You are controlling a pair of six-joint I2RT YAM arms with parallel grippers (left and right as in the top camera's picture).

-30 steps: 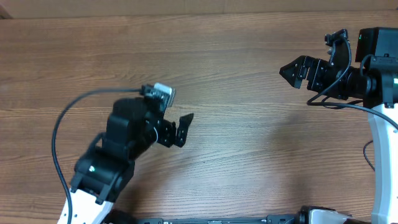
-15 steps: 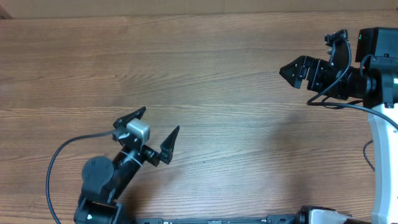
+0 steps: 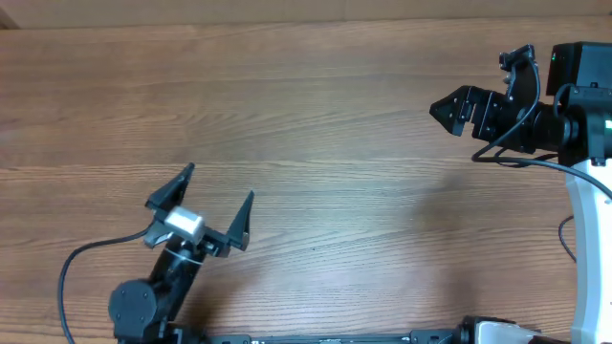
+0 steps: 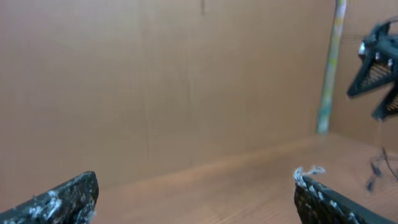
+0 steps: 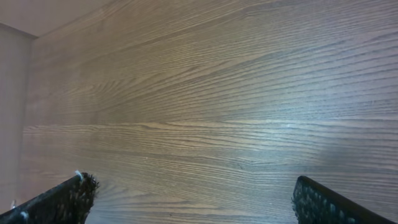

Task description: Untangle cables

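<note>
Only the arms' own cables show; only bare wood lies on the table (image 3: 325, 124). My left gripper (image 3: 220, 182) is held high near the front left edge, its two black fingers spread wide and pointing toward the far side. The left wrist view looks between those open fingers (image 4: 196, 186) across the table at a plain brown wall. My right gripper (image 3: 467, 84) hovers at the far right, open, pointing left. In the right wrist view its open fingers (image 5: 191, 183) frame empty wood grain. It also appears as a dark blurred shape, the right gripper (image 4: 376, 62), in the left wrist view.
A thick black wire (image 3: 72, 268) loops out from the left arm at the front left. Another arm wire (image 3: 535, 162) runs beside the right arm's white link (image 3: 588, 210). A brown wall (image 4: 161, 81) rises behind the table's far edge.
The left arm has drawn back toward the front left corner and swung its gripper round to face the far side. The right arm has not moved. Both grippers stay open.
</note>
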